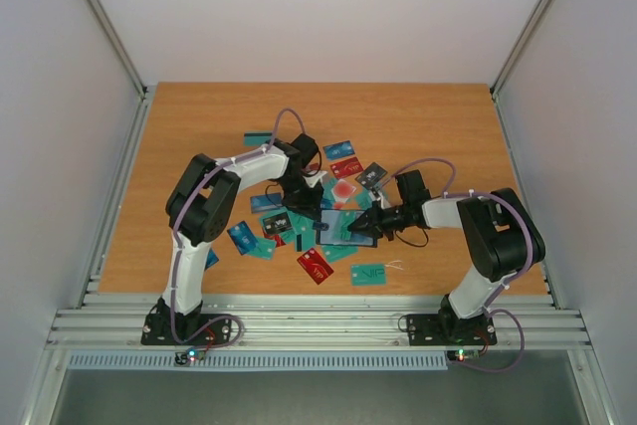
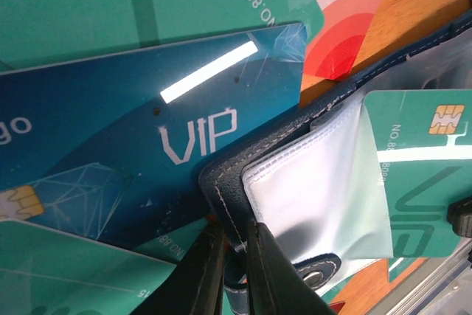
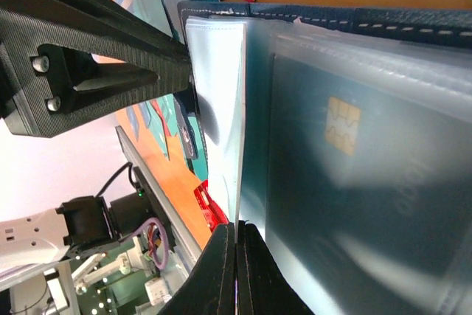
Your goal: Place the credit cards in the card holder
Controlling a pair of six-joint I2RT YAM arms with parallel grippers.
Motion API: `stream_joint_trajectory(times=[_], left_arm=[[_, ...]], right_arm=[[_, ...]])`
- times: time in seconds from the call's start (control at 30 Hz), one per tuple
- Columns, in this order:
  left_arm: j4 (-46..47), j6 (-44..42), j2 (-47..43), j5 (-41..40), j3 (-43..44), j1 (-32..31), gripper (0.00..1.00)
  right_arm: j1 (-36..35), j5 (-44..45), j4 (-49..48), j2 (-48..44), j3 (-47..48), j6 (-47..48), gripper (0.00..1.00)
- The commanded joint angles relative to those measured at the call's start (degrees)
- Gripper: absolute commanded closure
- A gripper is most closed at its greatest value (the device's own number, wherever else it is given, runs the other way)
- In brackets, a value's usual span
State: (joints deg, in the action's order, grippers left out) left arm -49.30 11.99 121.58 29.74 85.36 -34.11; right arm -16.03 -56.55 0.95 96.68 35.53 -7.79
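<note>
The card holder lies open mid-table among scattered credit cards. In the left wrist view my left gripper is shut on the holder's navy stitched edge, near its clasp tab. A teal card with a chip lies in the holder, and a blue VIP card lies beside it. In the right wrist view my right gripper is shut on a thin frosted plastic sleeve of the holder, held up on edge. A chip card shows dimly through the sleeves. In the top view the left gripper and right gripper flank the holder.
Loose cards lie around the holder: a red one and a teal one in front, a blue one to the left, red, black and blue ones behind. The left gripper's body shows in the right wrist view.
</note>
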Motion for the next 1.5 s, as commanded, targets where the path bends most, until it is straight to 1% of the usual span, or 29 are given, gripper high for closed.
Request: stream_joint_trajectory(times=[0.0,0.13,0.23,0.37,0.5,0.53,0.73,0.8,1.0,1.1,1.2,1.27,1.33,1.47], left_arm=[[2.47,-0.33,3.64,-1.44,-0.02,-0.34,0.89],[2.44,-0.45,4.08,-1.52,-0.02,-0.30,0.89],[2.19,-0.43,4.30,-1.65,0.14,-0.34,0.89],[2.12,-0.39,4.41,-1.75,0.20,-0.32,0.89],[1.95,-0.39,4.53,-1.59,0.32,-0.33,0.89],[1.85,-0.34,4.53,-1.61,0.40,-0.34,0.89],[2.03,0.28,4.57,-0.85,-0.04,-0.35,0.89],[2.23,0.48,4.46,-0.65,-0.40,-0.32,0.89],[1.98,0.49,4.41,-0.39,-0.39,-0.35,0.89],[1.62,0.49,4.61,-0.20,0.01,-0.30,0.89],[1.12,0.41,4.79,-0.20,0.57,-0.35,0.89],[0.97,0.26,4.89,-0.37,0.83,-0.35,0.89],[0.67,0.11,4.98,-0.47,1.22,-0.35,0.89],[0.42,-0.25,5.07,-0.73,1.67,-0.33,0.89]], right_arm=[[-0.32,-3.00,3.04,0.29,-0.04,3.30,0.99],[-0.32,-4.46,5.96,0.43,0.90,5.50,0.99],[-0.32,-3.94,10.99,0.27,2.46,9.74,0.99],[-0.32,-4.22,10.14,0.41,2.45,8.89,0.99],[-0.31,-4.26,7.35,1.97,2.41,7.88,0.99],[-0.36,-3.78,6.13,2.74,2.35,5.47,0.99],[-1.55,-2.53,-6.33,5.86,0.19,-2.65,0.99],[-2.07,-2.22,-8.98,6.50,-0.33,-4.37,0.99],[-3.52,-2.19,-13.32,7.83,0.18,-7.76,0.99],[-4.69,-2.28,-13.75,8.72,0.95,-8.62,0.98],[-5.47,-1.94,-12.45,8.31,1.32,-8.84,0.94],[-5.50,-1.61,-9.76,7.36,1.76,-8.23,0.91],[-5.50,-0.44,-4.02,5.64,3.31,-6.12,0.85],[-5.50,2.29,9.90,2.24,6.83,-0.72,0.77]])
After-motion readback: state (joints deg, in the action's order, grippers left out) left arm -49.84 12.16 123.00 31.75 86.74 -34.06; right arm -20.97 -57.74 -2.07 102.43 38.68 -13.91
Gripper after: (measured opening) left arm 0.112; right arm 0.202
